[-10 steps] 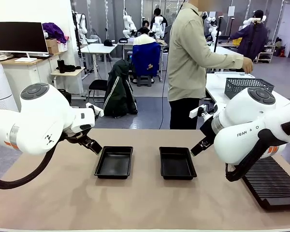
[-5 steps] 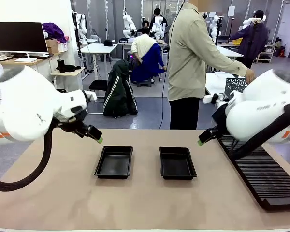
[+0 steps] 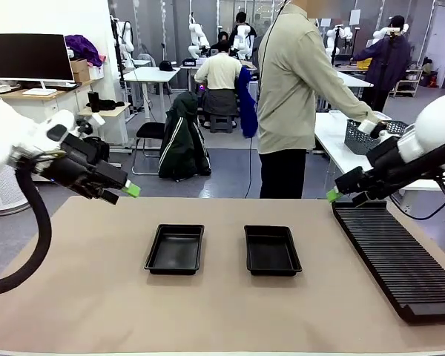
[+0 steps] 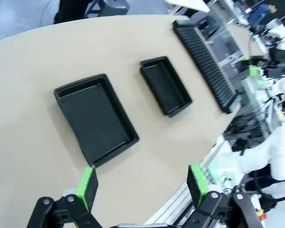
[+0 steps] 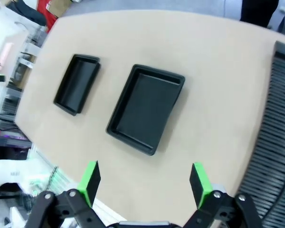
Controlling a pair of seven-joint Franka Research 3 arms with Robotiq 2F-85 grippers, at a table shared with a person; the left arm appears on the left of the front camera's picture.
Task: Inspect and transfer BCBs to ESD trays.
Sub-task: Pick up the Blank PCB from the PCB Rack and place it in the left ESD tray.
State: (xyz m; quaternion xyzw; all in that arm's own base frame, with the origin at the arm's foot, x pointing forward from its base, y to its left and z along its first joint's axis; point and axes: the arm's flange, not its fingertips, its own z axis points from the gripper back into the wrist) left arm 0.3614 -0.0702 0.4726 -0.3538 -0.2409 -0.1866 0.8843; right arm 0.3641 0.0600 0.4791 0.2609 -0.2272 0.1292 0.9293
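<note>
Two empty black ESD trays lie side by side at mid-table, the left tray [image 3: 175,249] and the right tray [image 3: 271,250]. No BCBs are in view. My left gripper [image 3: 126,191] hangs open above the table's far left, up and away from the left tray. On the far right my right gripper [image 3: 334,194] is open too, by the far end of the rack. In the left wrist view the open gripper [image 4: 142,183] looks down on the nearer tray [image 4: 96,118] and farther tray [image 4: 165,85]. The right wrist view shows its open gripper [image 5: 145,183] above both trays [image 5: 145,109] [image 5: 77,84].
A long black ribbed rack [image 3: 400,259] runs along the table's right side, also in the wrist views [image 4: 204,61] [image 5: 275,123]. A person [image 3: 297,89] stands at the far side, reaching toward a grey wire mesh basket [image 3: 367,135] on a white table.
Both arms have lifted and swung outward from the trays, left arm to the far left, right arm to the far right. Both grippers stay open. The person keeps reaching to the basket.
</note>
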